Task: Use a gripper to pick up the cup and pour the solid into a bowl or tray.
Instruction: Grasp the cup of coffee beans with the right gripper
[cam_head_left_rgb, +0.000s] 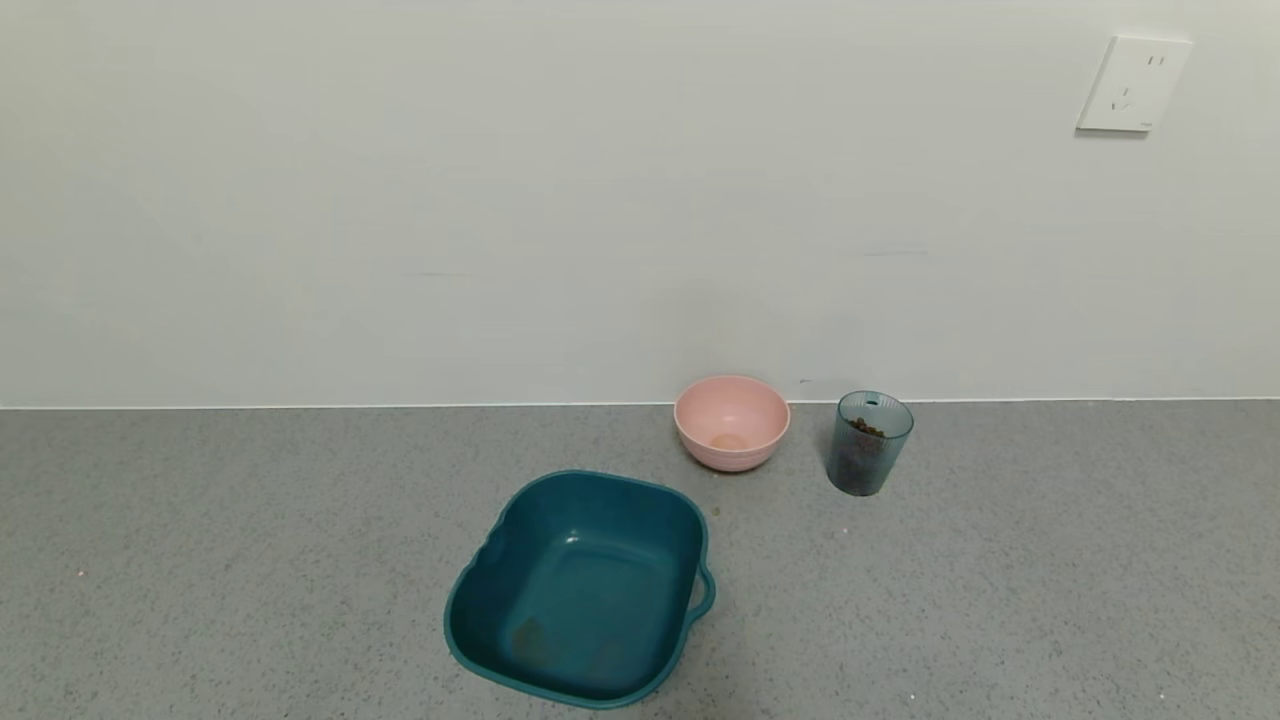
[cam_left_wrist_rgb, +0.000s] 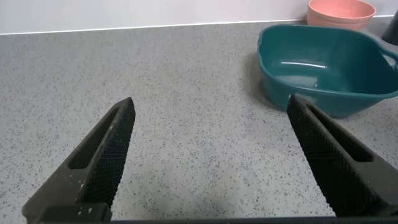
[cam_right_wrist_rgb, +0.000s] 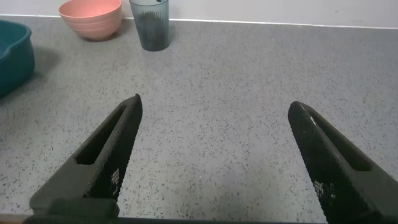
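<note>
Head view is showing a grey speckled counter (cam_head_left_rgb: 1050, 580) running up against a pale wall (cam_head_left_rgb: 500, 200), with a white wall socket (cam_head_left_rgb: 1133, 84) sitting high at the right. Neither arm is appearing in this view. The cup (cam_head_left_rgb: 868, 442) is standing upright near the wall, to the robot's right of the pink bowl (cam_head_left_rgb: 732, 421), close beside it but not touching. The solid (cam_head_left_rgb: 864, 430) is lying inside the cup as a dark heap reaching most of the way up. The pink bowl is sitting upright with only a faint stain at its base. A dark teal tub (cam_head_left_rgb: 580, 585) with a side handle is resting nearer the robot and a little to the left of the bowl, well apart from the cup. The left gripper (cam_left_wrist_rgb: 209, 155) is hovering well above bare counter with its fingers (cam_left_wrist_rgb: 106, 155) spread wide and holding nothing; the tub is lying ahead of it, with the bowl behind that. The right gripper (cam_right_wrist_rgb: 214, 158) is likewise hovering over bare counter, its fingers (cam_right_wrist_rgb: 109, 155) spread wide and holding nothing, with the cup and bowl standing well ahead of it near the wall.
</note>
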